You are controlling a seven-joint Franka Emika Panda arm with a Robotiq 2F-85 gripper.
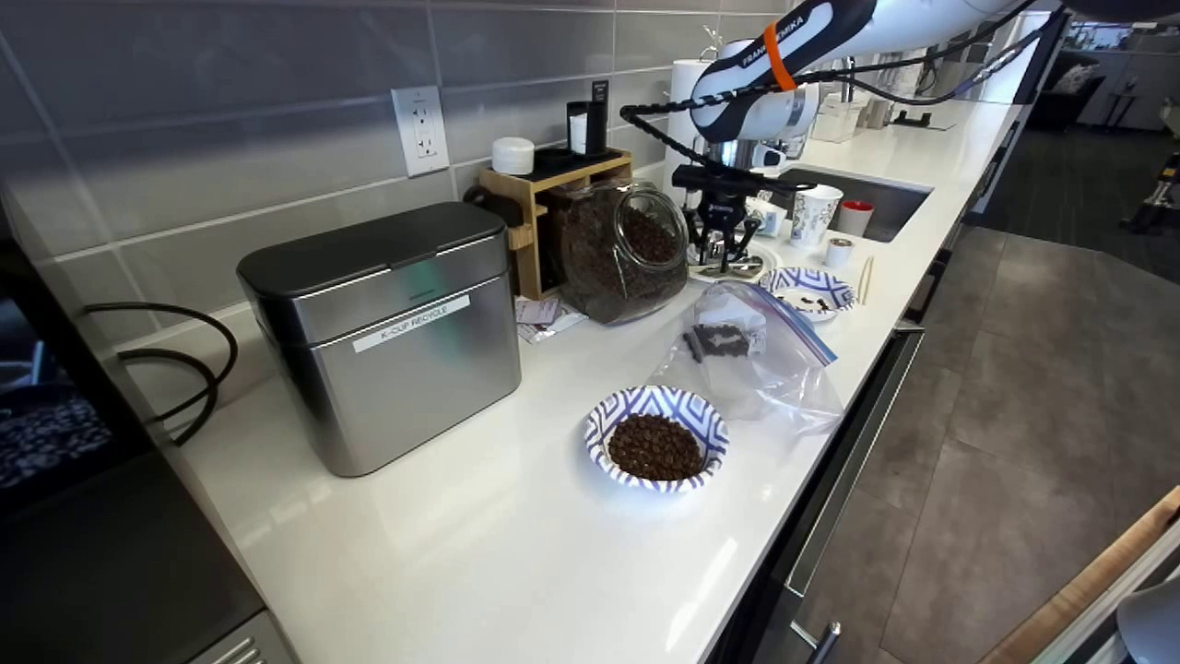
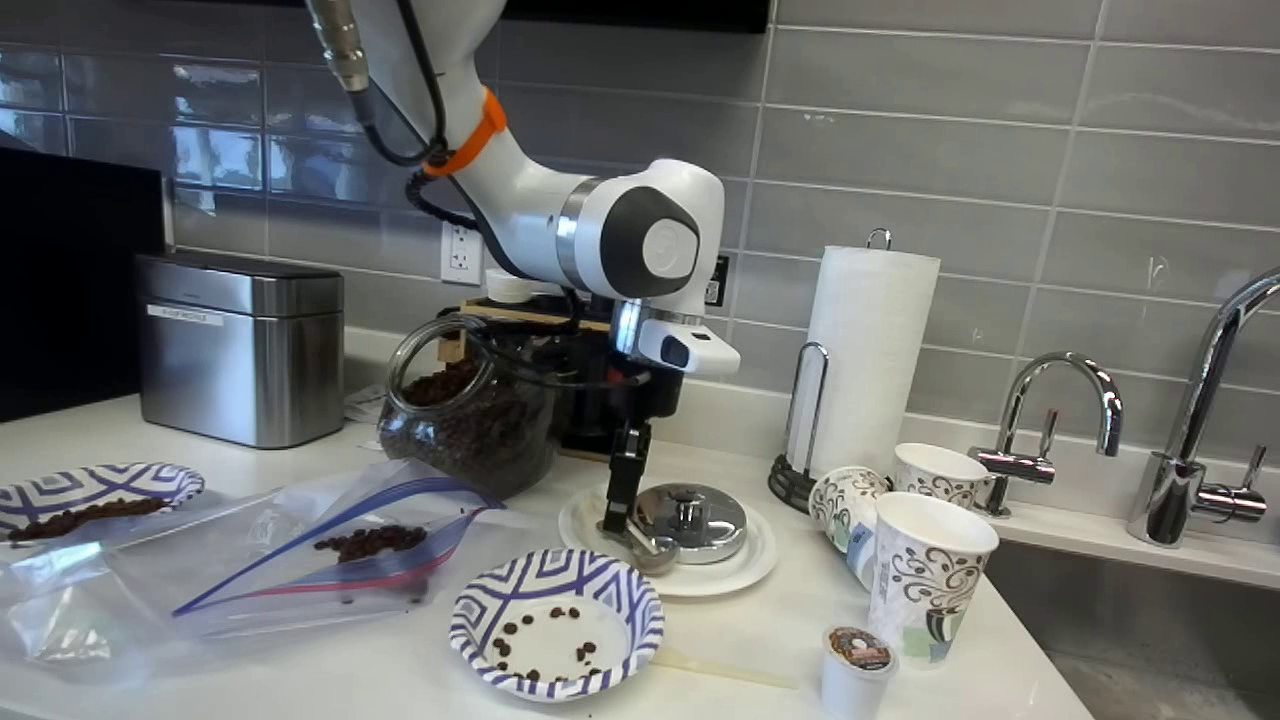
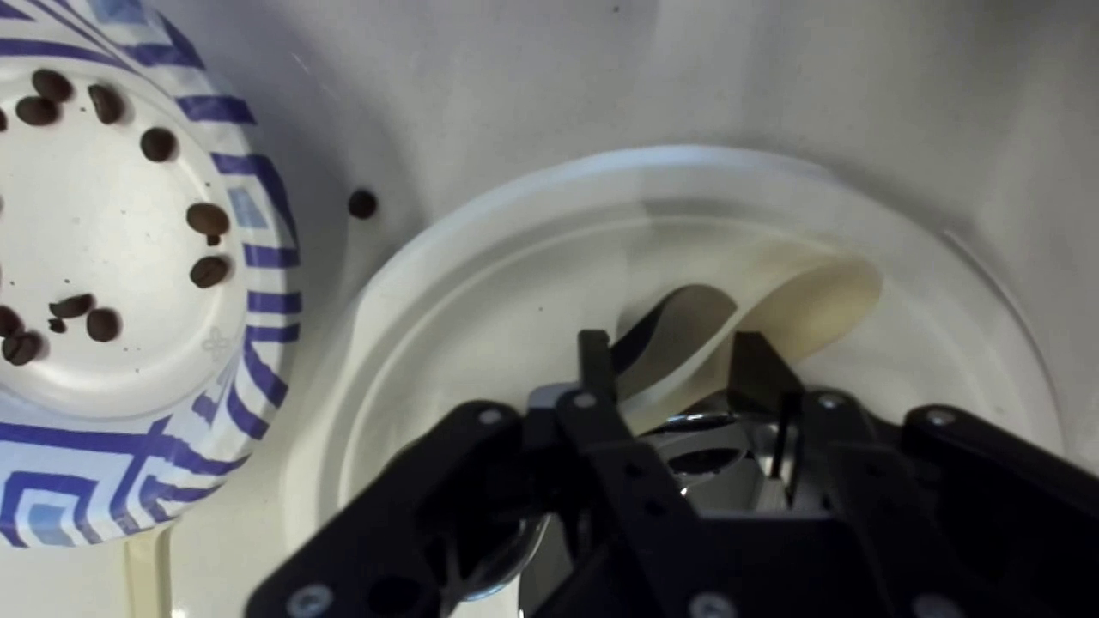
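In the wrist view my gripper points down over a white plate, its two fingers apart. Between and beyond the fingertips lies a shiny, rounded piece like a spoon or scoop handle, and beside it a tan oval patch that may be a reflection. I cannot tell whether either finger touches the piece. In an exterior view the fingers reach down at a metal scoop on the plate, beside a polished round lid with a knob. The gripper's body hides part of the metal.
A patterned bowl with a few coffee beans stands in front of the plate. Near it are a zip bag with beans, a glass bean jar, a paper towel roll, paper cups and a coffee pod.
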